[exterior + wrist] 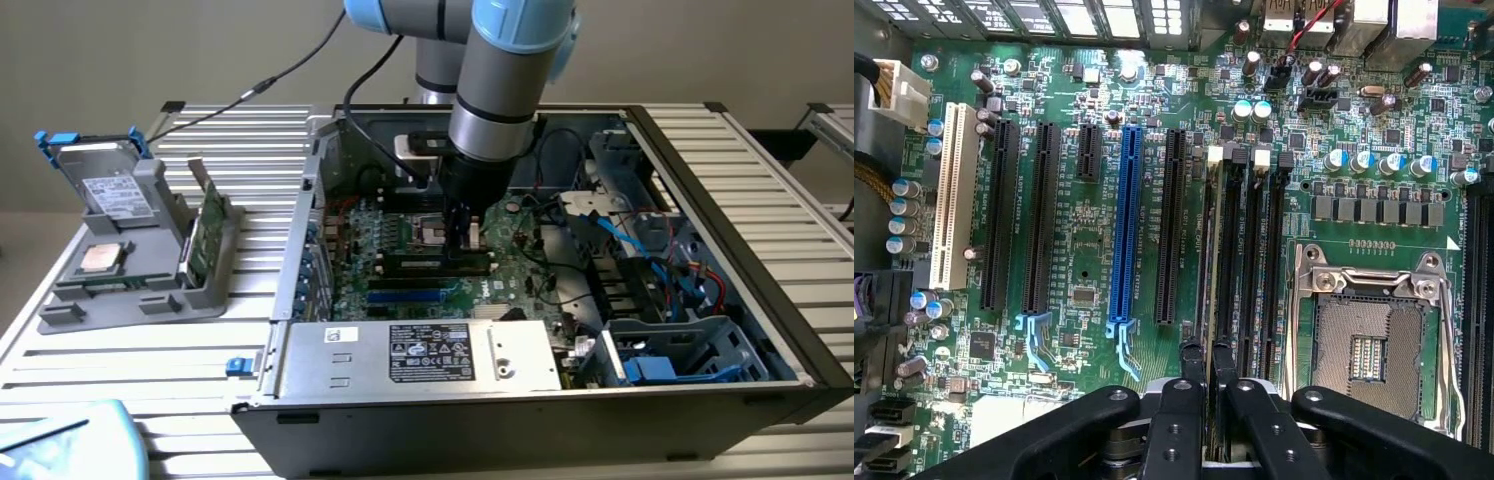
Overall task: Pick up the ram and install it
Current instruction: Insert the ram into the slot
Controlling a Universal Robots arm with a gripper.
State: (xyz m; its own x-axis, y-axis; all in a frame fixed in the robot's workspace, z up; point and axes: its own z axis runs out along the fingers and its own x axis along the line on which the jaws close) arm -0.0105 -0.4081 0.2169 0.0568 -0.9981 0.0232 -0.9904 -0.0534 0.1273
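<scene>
Motherboard (1076,240) lies beneath the gripper (1209,352), jaws narrow and apparently pinching the ram (1206,260) edge-on between them, over a slot (1230,250); seating would need square alignment and even downward pressure.

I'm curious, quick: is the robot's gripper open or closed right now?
Gripper: fingers closed on the ram, seen edge-on.
</scene>
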